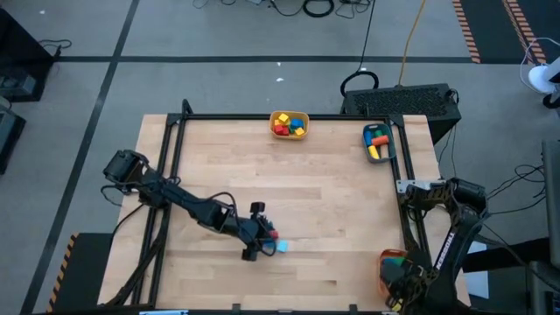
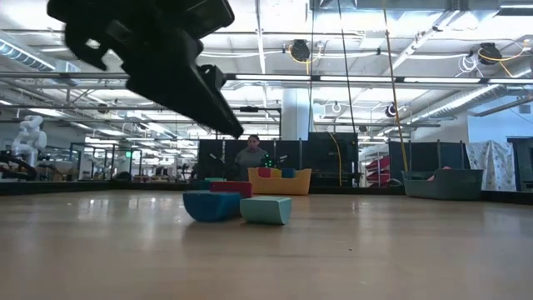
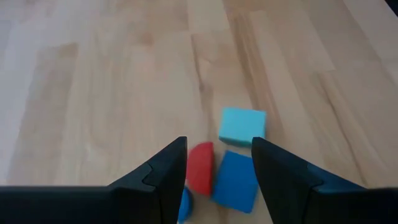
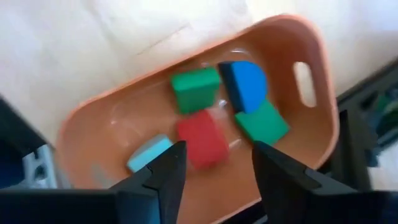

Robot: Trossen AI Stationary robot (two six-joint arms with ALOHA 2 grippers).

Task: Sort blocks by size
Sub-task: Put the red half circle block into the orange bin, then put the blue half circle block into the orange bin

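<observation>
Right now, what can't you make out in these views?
- High view: blocks under the left gripper are mostly covered by it; only a cyan block shows clearly.
- Left wrist view: a blue piece is hidden behind a finger.
- Right wrist view: the orange bin is blurred, its near rim hidden by the fingers.

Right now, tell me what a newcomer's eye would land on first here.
The left gripper hangs open over a small cluster of blocks near the table's front middle. At the front right corner, the right gripper hovers open above an orange bin holding green, red, blue and cyan blocks.
</observation>
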